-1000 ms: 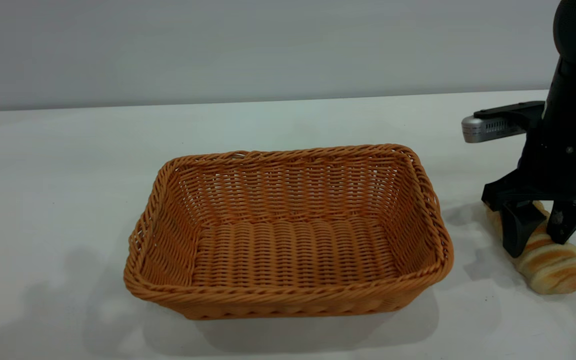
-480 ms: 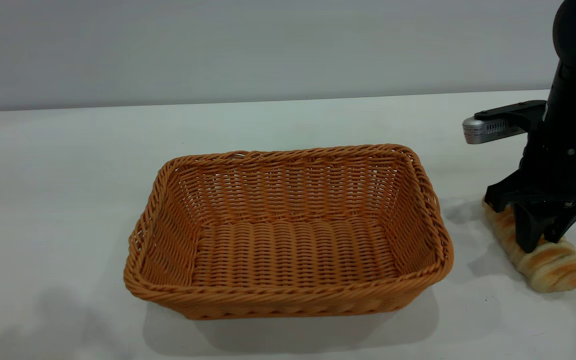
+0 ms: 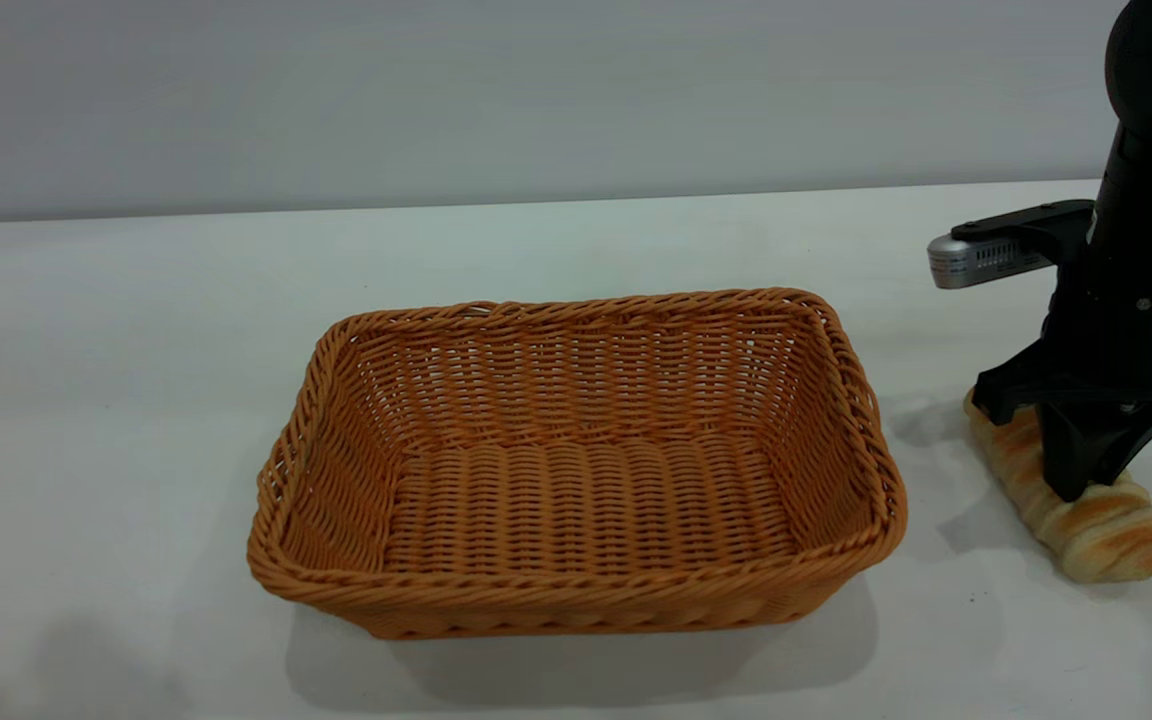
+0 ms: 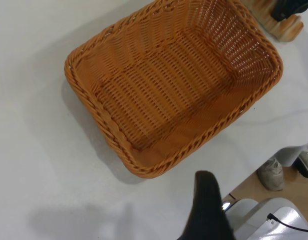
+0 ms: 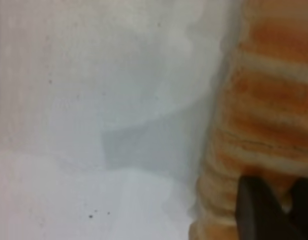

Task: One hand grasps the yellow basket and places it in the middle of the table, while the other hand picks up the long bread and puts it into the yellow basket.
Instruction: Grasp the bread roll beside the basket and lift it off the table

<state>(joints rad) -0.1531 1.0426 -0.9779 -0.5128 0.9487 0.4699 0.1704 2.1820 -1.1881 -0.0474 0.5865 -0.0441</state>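
White table (image 3: 136, 400): right gripper (image 3: 1086, 470) fingers pinch long bread (image 3: 1101, 530); left gripper's (image 4: 206, 210) grip unclear.

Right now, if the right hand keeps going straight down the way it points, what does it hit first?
The bread. The right hand points down with its fingers already closed on the loaf, which lies on the table right of the basket. Nothing else lies between; beneath the loaf is only tabletop.

Rectangular orange-tan woven wicker basket (image 3: 576, 465): ribbed weave, braided rim, slight sheen. Oblong golden-and-cream ridged bread loaf (image 3: 1101, 525), right of the basket: matt crust. White tabletop (image 3: 136, 350): smooth, matt. Black gripper (image 3: 1076, 470): matt plastic; silver-grey module (image 3: 976, 260): metallic finish.
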